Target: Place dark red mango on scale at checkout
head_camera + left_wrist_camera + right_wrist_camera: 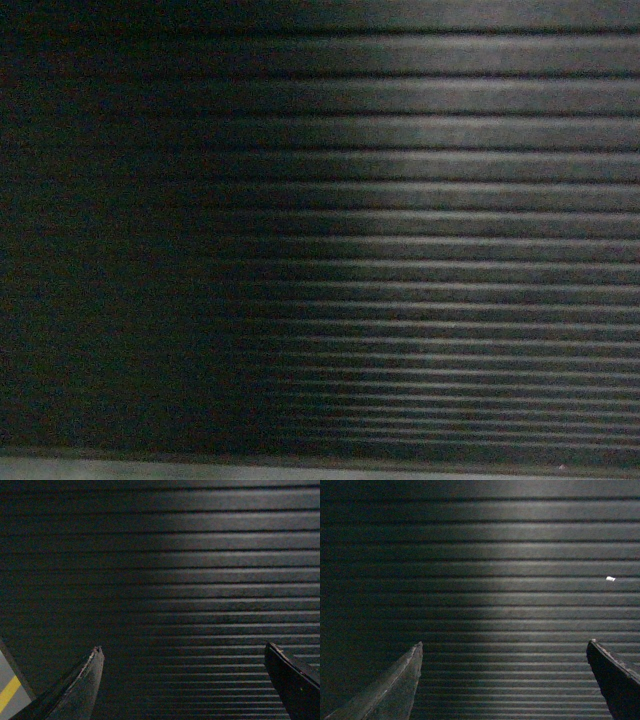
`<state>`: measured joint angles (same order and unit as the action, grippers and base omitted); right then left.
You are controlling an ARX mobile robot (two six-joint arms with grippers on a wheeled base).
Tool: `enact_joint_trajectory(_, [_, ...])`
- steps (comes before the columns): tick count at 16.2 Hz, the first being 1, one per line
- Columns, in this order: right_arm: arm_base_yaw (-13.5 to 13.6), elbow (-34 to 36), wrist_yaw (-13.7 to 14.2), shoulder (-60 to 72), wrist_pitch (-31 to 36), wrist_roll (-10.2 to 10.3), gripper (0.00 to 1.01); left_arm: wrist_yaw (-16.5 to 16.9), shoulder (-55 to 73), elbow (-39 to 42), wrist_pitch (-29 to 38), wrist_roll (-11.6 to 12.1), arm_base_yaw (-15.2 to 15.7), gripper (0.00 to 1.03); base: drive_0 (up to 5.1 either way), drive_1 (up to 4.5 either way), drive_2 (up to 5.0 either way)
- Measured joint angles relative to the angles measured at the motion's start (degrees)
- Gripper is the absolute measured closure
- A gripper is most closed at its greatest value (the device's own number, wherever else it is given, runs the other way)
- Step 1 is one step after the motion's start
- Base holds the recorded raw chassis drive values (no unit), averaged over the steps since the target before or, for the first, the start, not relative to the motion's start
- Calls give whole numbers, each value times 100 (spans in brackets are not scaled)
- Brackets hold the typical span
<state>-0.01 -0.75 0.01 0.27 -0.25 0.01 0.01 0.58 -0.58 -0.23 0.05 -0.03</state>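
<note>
The dark ribbed front of the checkout fills the head view, close up, with neither gripper showing there. The same ribbed front is all that lies ahead of my left gripper, which is open with nothing between its fingers. My right gripper is open and empty too, facing the ribbed panel. The dark red mango and the scale are out of view in all three views.
A grey strip of plinth or floor runs along the bottom of the head view. Grey floor with a yellow line shows at the lower left of the left wrist view. A small white speck sits on the panel.
</note>
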Motion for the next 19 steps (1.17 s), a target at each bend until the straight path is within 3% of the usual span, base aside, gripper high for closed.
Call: enact_joint_trajectory(19, [0, 0, -7, 0, 0, -2, 3, -9, -2, 0, 4, -2, 0, 5, 3, 192, -186])
